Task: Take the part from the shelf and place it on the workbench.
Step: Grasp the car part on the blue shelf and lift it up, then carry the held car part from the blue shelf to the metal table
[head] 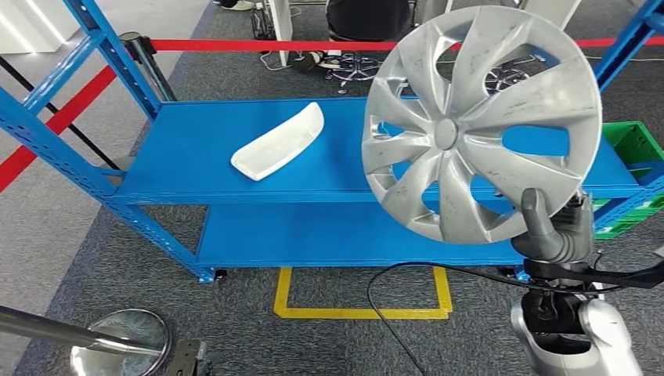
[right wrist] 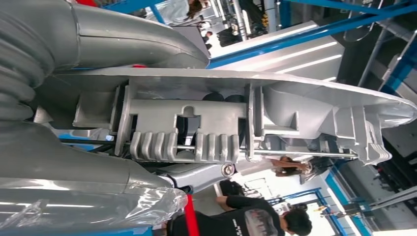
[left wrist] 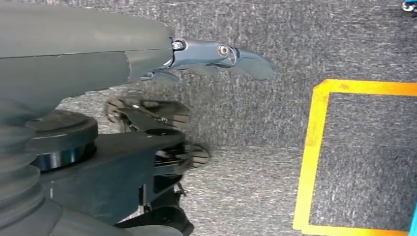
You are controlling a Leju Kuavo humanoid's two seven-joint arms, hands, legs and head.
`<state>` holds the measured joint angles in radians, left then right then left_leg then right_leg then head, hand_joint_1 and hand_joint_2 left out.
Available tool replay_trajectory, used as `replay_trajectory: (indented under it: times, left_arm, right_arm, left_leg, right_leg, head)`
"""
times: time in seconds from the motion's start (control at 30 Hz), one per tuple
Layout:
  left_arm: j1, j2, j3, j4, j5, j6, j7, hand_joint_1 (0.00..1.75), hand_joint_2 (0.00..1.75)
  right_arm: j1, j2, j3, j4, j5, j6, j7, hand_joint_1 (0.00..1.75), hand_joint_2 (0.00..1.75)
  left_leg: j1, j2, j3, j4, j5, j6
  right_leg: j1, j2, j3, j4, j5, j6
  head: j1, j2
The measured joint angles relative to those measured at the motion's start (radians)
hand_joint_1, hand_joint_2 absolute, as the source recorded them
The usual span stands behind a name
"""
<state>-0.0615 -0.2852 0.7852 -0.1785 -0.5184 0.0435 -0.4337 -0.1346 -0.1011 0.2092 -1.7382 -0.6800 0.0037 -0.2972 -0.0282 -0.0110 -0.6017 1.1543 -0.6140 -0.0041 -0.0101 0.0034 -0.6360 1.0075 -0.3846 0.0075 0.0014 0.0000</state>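
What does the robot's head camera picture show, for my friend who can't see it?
The robot's right hand holds a big silver hubcap upright by its lower rim, in front of a blue shelf. A white curved part lies on the shelf's top level, and a yellow square outline marks the grey carpet below.

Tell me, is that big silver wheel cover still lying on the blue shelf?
No, the right hand grips the wheel cover by its lower rim, upright in front of the blue shelf.
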Motion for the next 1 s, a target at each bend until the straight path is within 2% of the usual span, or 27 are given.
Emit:
replay_trajectory:
  times: [0.03,0.07,0.1,0.13,0.17,0.2,0.23,0.27,0.3,0.33,0.37,0.4,0.43,0.5,0.53,0.57,0.6,0.63,0.67,0.73,0.77,0.8,0.83,0.87,0.9,0.93,1.0]
  left_arm:
    - [0.0,0.0,0.0,0.0,0.0,0.0,0.0,0.0,1.75]
    - [-0.001,0.0,0.0,0.0,0.0,0.0,0.001,0.0,1.75]
    - [-0.001,0.001,0.0,0.0,-0.001,0.0,0.002,0.0,1.75]
    - [-0.003,0.001,0.0,0.0,-0.003,0.0,0.003,0.0,1.75]
    - [-0.005,0.001,0.0,0.0,-0.005,-0.001,0.005,0.0,1.75]
    - [-0.007,0.0,0.0,0.0,-0.006,-0.002,0.007,0.0,1.75]
    - [-0.009,-0.001,0.0,0.0,-0.007,-0.003,0.009,0.0,1.75]
    - [-0.009,-0.002,0.0,0.0,-0.008,-0.003,0.011,0.0,1.75]
    - [-0.009,-0.003,0.0,0.0,-0.009,-0.004,0.012,0.0,1.75]
    - [-0.007,-0.004,0.0,0.0,-0.009,-0.004,0.013,0.0,1.75]
    - [-0.006,-0.004,0.0,0.0,-0.01,-0.004,0.014,0.0,1.75]
    - [-0.004,-0.005,0.0,0.0,-0.01,-0.004,0.015,0.0,1.75]
    - [-0.003,-0.005,0.0,0.0,-0.01,-0.005,0.015,0.0,1.75]
    - [-0.003,-0.006,0.001,0.0,-0.012,-0.007,0.016,0.0,1.75]
    - [-0.003,-0.006,0.001,0.0,-0.014,-0.008,0.016,0.0,1.75]
    - [-0.003,-0.006,0.001,0.0,-0.017,-0.009,0.017,0.0,1.75]
    - [-0.003,-0.006,0.001,0.0,-0.019,-0.009,0.018,0.0,1.75]
    - [-0.003,-0.006,0.001,0.0,-0.022,-0.009,0.019,0.0,1.75]
    - [-0.003,-0.006,0.001,0.0,-0.024,-0.009,0.019,0.0,1.75]
    - [-0.004,-0.007,0.001,0.0,-0.025,-0.009,0.02,0.0,1.75]
    - [-0.005,-0.007,0.001,0.0,-0.026,-0.009,0.02,0.0,1.75]
    - [-0.005,-0.007,0.001,0.0,-0.026,-0.01,0.021,0.0,1.75]
    - [-0.005,-0.007,0.001,0.0,-0.027,-0.01,0.021,0.0,1.75]
    - [-0.005,-0.007,0.001,0.0,-0.027,-0.011,0.022,0.0,1.75]
    - [-0.004,-0.006,0.001,0.0,-0.027,-0.012,0.022,0.0,1.75]
    - [-0.004,-0.006,0.001,0.0,-0.027,-0.013,0.023,0.0,1.75]
    - [-0.005,-0.005,0.001,0.0,-0.029,-0.016,0.025,0.0,1.75]
  right_arm:
    - [0.0,0.0,0.0,-0.002,0.0,0.0,0.0,1.75,1.75]
    - [0.001,0.0,0.0,-0.002,0.0,-0.001,-0.001,1.75,1.75]
    - [0.003,0.0,0.0,-0.003,0.001,-0.001,-0.003,1.75,1.75]
    - [0.005,0.0,0.0,-0.005,0.002,-0.002,-0.007,1.75,1.75]
    - [0.008,0.0,0.0,-0.009,0.004,-0.003,-0.011,1.75,1.75]
    - [0.012,0.0,0.0,-0.014,0.005,-0.004,-0.016,1.75,1.75]
    - [0.014,0.0,0.0,-0.021,0.007,-0.006,-0.02,1.75,1.75]
    - [0.017,0.0,0.0,-0.028,0.008,-0.007,-0.025,1.75,1.75]
    - [0.019,0.0,0.0,-0.035,0.01,-0.008,-0.029,1.75,1.75]
    - [0.024,0.0,0.001,-0.04,0.012,-0.009,-0.032,1.75,1.75]
    - [0.03,0.0,0.001,-0.043,0.013,-0.011,-0.035,1.75,1.75]
    - [0.037,0.0,0.0,-0.046,0.015,-0.012,-0.036,1.75,1.75]
    - [0.043,0.0,0.0,-0.047,0.016,-0.014,-0.037,1.75,1.75]
    - [0.049,0.0,-0.001,-0.049,0.023,-0.012,-0.04,1.75,1.75]
    - [0.05,-0.001,-0.001,-0.049,0.028,-0.006,-0.042,1.75,1.75]
    - [0.051,-0.002,-0.002,-0.049,0.035,0.004,-0.046,1.75,1.75]
    - [0.053,-0.005,-0.002,-0.049,0.042,0.019,-0.051,1.75,1.75]
    - [0.054,-0.008,-0.002,-0.049,0.051,0.035,-0.056,1.75,1.75]
    - [0.055,-0.011,-0.002,-0.05,0.058,0.05,-0.059,1.75,1.75]
    - [0.056,-0.017,-0.002,-0.054,0.072,0.075,-0.064,1.75,1.75]
    - [0.057,-0.019,-0.002,-0.057,0.078,0.083,-0.067,1.75,1.75]
    - [0.058,-0.021,-0.002,-0.059,0.085,0.091,-0.071,1.75,1.75]
    - [0.059,-0.022,-0.002,-0.061,0.092,0.097,-0.075,1.75,1.75]
    - [0.061,-0.023,-0.003,-0.062,0.098,0.103,-0.078,1.75,1.75]
    - [0.062,-0.024,-0.003,-0.063,0.103,0.109,-0.08,1.75,1.75]
    - [0.062,-0.024,-0.004,-0.064,0.106,0.117,-0.081,1.75,1.75]
    - [0.065,-0.026,-0.004,-0.068,0.112,0.138,-0.084,1.75,1.75]
  left_leg:
    - [0.008,0.0,-0.017,0.051,-0.025,-0.007]
    - [0.015,0.0,-0.022,0.076,-0.03,-0.013]
    - [0.022,0.0,-0.012,0.071,-0.017,-0.019]
    - [0.027,0.0,0.016,0.031,0.014,-0.024]
    - [0.033,0.0,0.055,-0.031,0.047,-0.029]
    - [0.037,0.0,0.097,-0.098,0.069,-0.035]
    - [0.038,-0.002,0.126,-0.15,0.082,-0.035]
    - [0.039,-0.004,0.141,-0.182,0.085,-0.033]
    - [0.036,-0.006,0.141,-0.192,0.085,-0.027]
    - [0.034,-0.007,0.132,-0.191,0.092,-0.015]
    - [0.034,-0.006,0.125,-0.19,0.099,-0.007]
    - [0.033,-0.004,0.118,-0.189,0.108,0.004]
    - [0.033,-0.003,0.11,-0.189,0.118,0.014]
    - [0.028,-0.001,0.092,-0.189,0.136,0.026]
    - [0.025,-0.001,0.082,-0.188,0.144,0.03]
    - [0.021,0.0,0.072,-0.188,0.152,0.031]
    - [0.017,0.0,0.062,-0.187,0.16,0.033]
    - [0.013,0.001,0.053,-0.187,0.167,0.033]
    - [0.01,0.0,0.046,-0.186,0.174,0.033]
    - [0.005,0.0,0.033,-0.183,0.186,0.028]
    - [0.004,0.0,0.028,-0.181,0.192,0.025]
    - [0.004,0.0,0.024,-0.18,0.198,0.02]
    - [0.004,0.0,0.021,-0.178,0.204,0.016]
    - [0.004,-0.001,0.017,-0.176,0.203,0.011]
    - [0.005,-0.001,0.009,-0.166,0.188,0.004]
    - [0.006,-0.001,-0.003,-0.14,0.158,-0.003]
    - [0.013,0.0,-0.039,-0.037,0.063,-0.017]
  right_leg:
    - [-0.001,0.0,-0.009,0.0,0.006,0.0]
    - [-0.003,0.0,-0.018,0.001,0.012,0.002]
    - [-0.006,0.0,-0.027,0.001,0.02,0.005]
    - [-0.009,0.0,-0.036,0.001,0.027,0.01]
    - [-0.011,0.001,-0.044,0.002,0.035,0.016]
    - [-0.013,0.001,-0.052,0.003,0.043,0.023]
    - [-0.013,0.002,-0.057,0.002,0.052,0.03]
    - [-0.012,0.002,-0.06,0.0,0.061,0.037]
    - [-0.012,0.002,-0.062,-0.004,0.072,0.043]
    - [-0.013,0.003,-0.063,-0.01,0.083,0.05]
    - [-0.015,0.002,-0.067,-0.012,0.082,0.056]
    - [-0.016,0.001,-0.073,0.0,0.062,0.06]
    - [-0.016,0.001,-0.084,0.035,0.022,0.062]
    - [-0.013,-0.001,-0.114,0.167,-0.083,0.062]
    - [-0.011,0.0,-0.127,0.238,-0.119,0.061]
    - [-0.009,0.0,-0.129,0.286,-0.133,0.059]
    - [-0.007,0.0,-0.115,0.3,-0.126,0.055]
    - [-0.004,0.0,-0.082,0.273,-0.106,0.049]
    - [-0.001,0.0,-0.031,0.214,-0.084,0.043]
    - [0.005,0.0,0.075,0.068,-0.079,0.03]
    - [0.008,0.0,0.106,0.02,-0.086,0.027]
    - [0.01,0.0,0.117,-0.004,-0.094,0.025]
    - [0.011,0.0,0.115,-0.011,-0.09,0.023]
    - [0.009,-0.001,0.109,-0.012,-0.083,0.018]
    - [0.006,-0.002,0.101,-0.013,-0.075,0.013]
    - [0.003,-0.003,0.092,-0.016,-0.065,0.007]
    - [0.0,-0.004,0.066,-0.017,-0.044,0.001]
  head:
    - [0.0,0.0]
    - [0.0,0.0]
    - [0.0,0.0]
    - [0.0,0.0]
    - [0.0,0.0]
    - [-0.001,0.0]
    - [-0.001,0.0]
    - [-0.001,0.0]
    - [-0.001,0.0]
    - [-0.001,0.0]
    - [0.0,0.0]
    - [0.002,0.0]
    - [0.003,0.0]
    - [0.006,0.0]
    - [0.006,0.0]
    - [0.006,0.0]
    - [0.006,0.0]
    - [0.006,0.0]
    - [0.006,0.0]
    - [0.005,0.0]
    - [0.005,0.0]
    - [0.004,0.0]
    - [0.004,0.0]
    - [0.005,0.0]
    - [0.003,0.0]
    - [0.001,0.0]
    - [-0.003,0.0]
